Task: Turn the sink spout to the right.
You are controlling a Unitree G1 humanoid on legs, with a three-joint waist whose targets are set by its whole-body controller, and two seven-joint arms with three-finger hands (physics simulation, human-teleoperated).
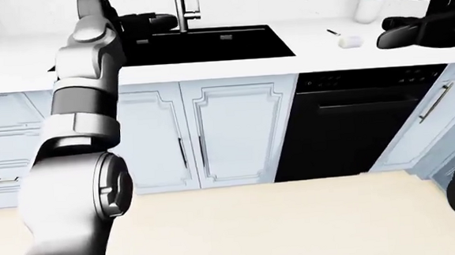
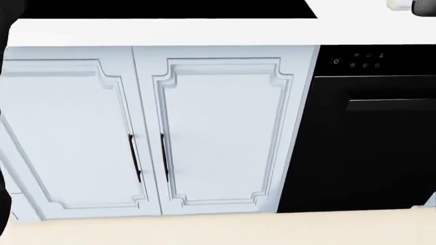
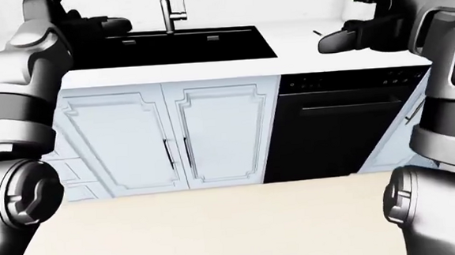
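The left hand is raised beside the spout over the sink, and its fingers' state I cannot tell. The right hand hovers above the counter, fingers spread wide, holding nothing.

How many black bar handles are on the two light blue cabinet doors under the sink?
2. One vertical black bar handle sits on the left door's right edge, the other handle on the right door's left edge, side by side where the two doors meet. None looks hidden.
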